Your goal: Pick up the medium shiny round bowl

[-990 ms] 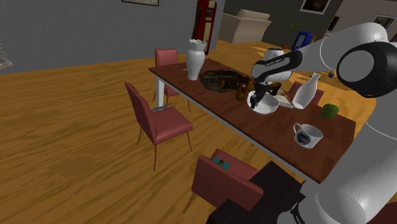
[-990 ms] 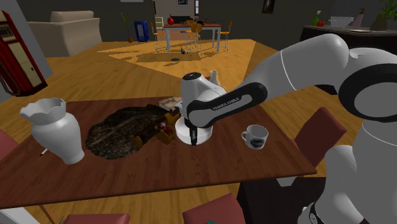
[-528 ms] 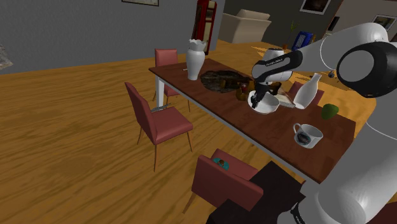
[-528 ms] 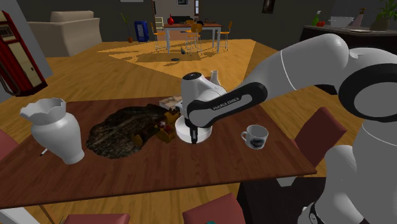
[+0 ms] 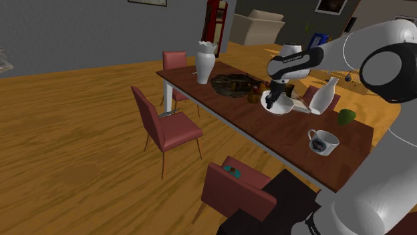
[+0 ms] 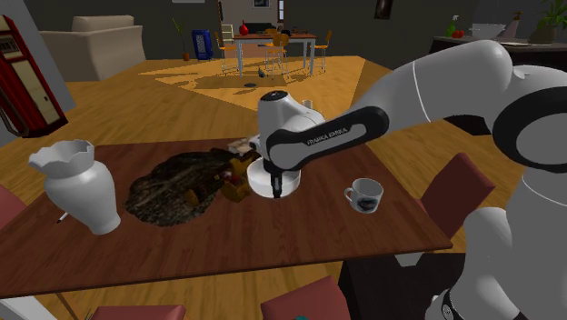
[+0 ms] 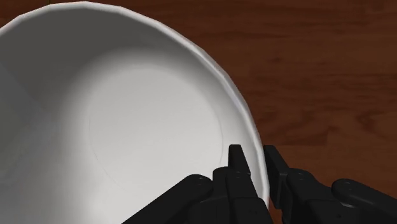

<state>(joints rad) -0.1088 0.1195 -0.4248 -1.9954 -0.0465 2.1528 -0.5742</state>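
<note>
A plain white round bowl (image 5: 283, 107) hangs just above the dark wooden table (image 5: 267, 137), beside a dark platter. My black gripper (image 5: 270, 103) is shut on its rim. In the wrist view one finger (image 7: 236, 159) is inside the bowl (image 7: 127, 114) and the other outside, with the thin rim clasped in the gripper (image 7: 255, 154). From the second exterior view the bowl (image 6: 263, 185) sits under the hand, the gripper (image 6: 279, 189) on its near side.
On the table stand a white vase (image 5: 205, 61), the dark platter (image 5: 230, 84), a small brown item (image 6: 236, 189), a white cup (image 5: 324, 141), a white jug (image 5: 322, 93) and a green object (image 5: 345, 116). Red chairs (image 5: 160, 127) line the table's edge.
The hand has risen a little and shifted towards the platter, carrying the bowl with it. The arm's forearm has swung higher.
</note>
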